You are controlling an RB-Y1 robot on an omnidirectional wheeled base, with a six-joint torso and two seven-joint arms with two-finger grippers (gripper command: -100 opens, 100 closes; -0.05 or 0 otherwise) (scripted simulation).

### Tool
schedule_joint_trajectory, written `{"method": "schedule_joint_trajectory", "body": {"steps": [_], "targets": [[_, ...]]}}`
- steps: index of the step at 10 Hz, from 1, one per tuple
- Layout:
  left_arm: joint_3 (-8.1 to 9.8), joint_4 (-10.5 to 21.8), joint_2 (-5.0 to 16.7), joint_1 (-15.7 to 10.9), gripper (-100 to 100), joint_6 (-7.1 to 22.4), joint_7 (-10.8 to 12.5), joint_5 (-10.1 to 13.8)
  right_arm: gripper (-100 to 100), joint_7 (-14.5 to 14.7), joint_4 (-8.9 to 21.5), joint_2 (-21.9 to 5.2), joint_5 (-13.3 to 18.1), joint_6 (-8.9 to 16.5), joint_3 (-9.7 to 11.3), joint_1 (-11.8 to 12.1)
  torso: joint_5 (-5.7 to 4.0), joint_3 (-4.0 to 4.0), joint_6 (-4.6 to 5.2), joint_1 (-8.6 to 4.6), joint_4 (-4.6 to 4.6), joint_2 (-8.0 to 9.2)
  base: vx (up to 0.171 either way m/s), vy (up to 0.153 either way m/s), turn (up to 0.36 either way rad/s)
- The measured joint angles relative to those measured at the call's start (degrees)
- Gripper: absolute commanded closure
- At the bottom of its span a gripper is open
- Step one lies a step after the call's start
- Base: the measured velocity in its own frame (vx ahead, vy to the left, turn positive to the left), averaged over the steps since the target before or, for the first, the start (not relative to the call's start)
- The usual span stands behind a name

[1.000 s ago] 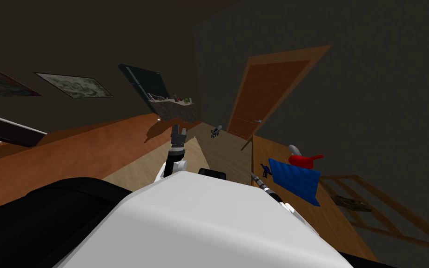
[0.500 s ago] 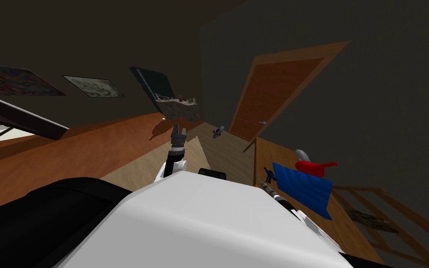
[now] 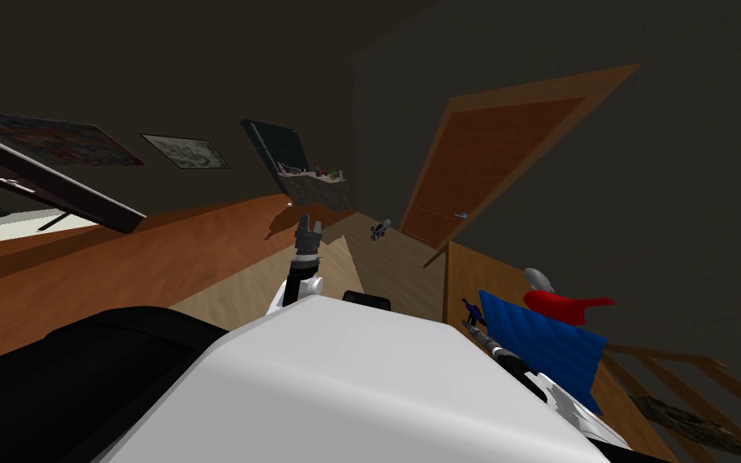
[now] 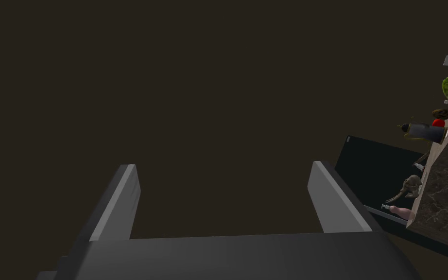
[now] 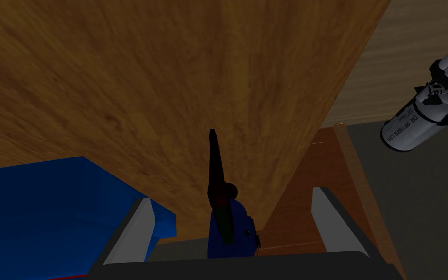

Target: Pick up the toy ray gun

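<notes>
The toy ray gun (image 5: 224, 221), dark blue with a dark red fin, lies on a wooden table (image 5: 121, 87) near its edge. My right gripper (image 5: 232, 209) is open around it; the toy sits between the two fingers without touching either. In the head view the ray gun (image 3: 471, 309) is a small blue shape by the table's left edge, with my right arm reaching to it. My left gripper (image 3: 307, 233) is raised ahead of my chest, and the left gripper (image 4: 223, 180) stands open with nothing between its fingers.
A blue ribbed cloth (image 3: 550, 342) lies right beside the gun, with a red thing (image 3: 566, 307) and a grey thing (image 3: 539, 279) behind it. A white cylinder-shaped toy (image 5: 427, 119) lies on the floor past the table edge. A brown door (image 3: 489, 169) stands beyond.
My view has swung, so the table and door sit further right in the picture. My right arm has reached closer to the ray gun. The left arm holds its pose.
</notes>
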Motion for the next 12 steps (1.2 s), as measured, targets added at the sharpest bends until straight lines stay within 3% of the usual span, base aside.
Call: {"method": "schedule_joint_trajectory", "body": {"steps": [1, 2, 3, 7, 8, 12], "targets": [[0.0, 0.0, 0.0, 0.0, 0, 0.0, 0.0, 0.0, -100, 0.4, 1.7, -0.6, 0.3, -0.1, 0.1, -0.5, 0.0, -0.04, -0.02, 0.0, -0.01, -0.08, 0.044, -0.007, 0.031], [0.0, 0.0, 0.0, 0.0, 0, 0.0, 0.0, 0.0, 0, 0.6, 2.0, -0.7, 0.3, -0.1, 0.1, -0.6, -0.01, 0.02, 0.02, 0.02, 0.0, 0.04, 0.008, -0.002, -0.004], [0.0, 0.0, 0.0, 0.0, 0, 0.0, 0.0, 0.0, -100, 0.5, 1.9, -0.7, 0.3, -0.1, 0.1, -0.6, -0.01, 0.09, 0.02, 0.04, 0.03, 0.17, -0.067, -0.036, 0.262], [-0.01, 0.0, 0.0, 0.0, 0, 0.0, 0.0, 0.0, -100, 0.3, 7.1, 2.7, -0.3, 1.6, -1.0, -3.3, -0.36, 0.32, -0.3, -0.55, 0.18, 0.53, -0.126, -0.035, 0.261], [0.0, 0.0, 0.0, 0.0, 0, 0.0, 0.0, 0.0, 100, 0.3, 7.2, 2.8, -0.4, 1.8, -1.0, -3.4, -0.35, 0.19, -0.2, -0.57, 0.13, 0.28, -0.013, -0.002, -0.017], [0.0, 0.0, 0.0, 0.0, 0, 0.0, 0.0, 0.0, 100, 0.3, 7.2, 2.9, -0.4, 1.8, -1.0, -3.4, -0.33, -0.04, -0.21, -0.53, 0.03, -0.08, -0.002, 0.0, 0.001]]}}
